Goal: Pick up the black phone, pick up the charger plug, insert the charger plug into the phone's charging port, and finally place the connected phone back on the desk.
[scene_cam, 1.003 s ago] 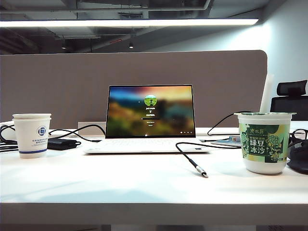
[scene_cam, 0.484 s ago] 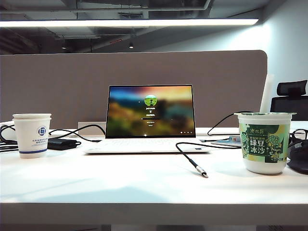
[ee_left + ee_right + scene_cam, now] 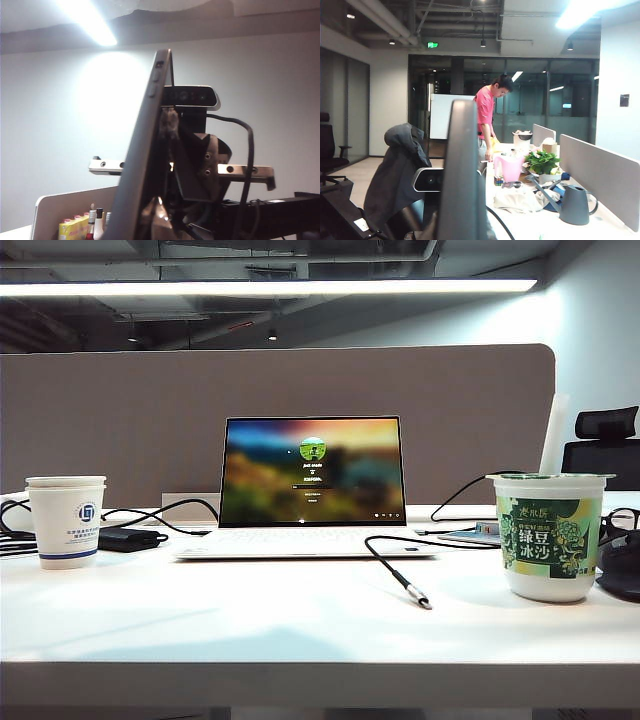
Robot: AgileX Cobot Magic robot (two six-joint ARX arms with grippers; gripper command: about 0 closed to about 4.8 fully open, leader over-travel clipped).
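Exterior view, counted: 1 open laptop (image 3: 312, 485), 1 white paper cup (image 3: 66, 521), 1 green-labelled tub (image 3: 549, 536), 1 charger plug (image 3: 416, 595) on 1 desk (image 3: 250, 625), 1 small black power brick (image 3: 128, 539). Wrist views: 1 black phone (image 3: 145, 150), 1 person in pink (image 3: 489, 120), 1 grey watering can (image 3: 574, 204).

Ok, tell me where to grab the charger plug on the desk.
Take the charger plug by its grey barrel behind the tip, from above, jaws across it: it lies flat on the desk, cable trailing back. Neither left gripper nor right gripper shows over the desk.
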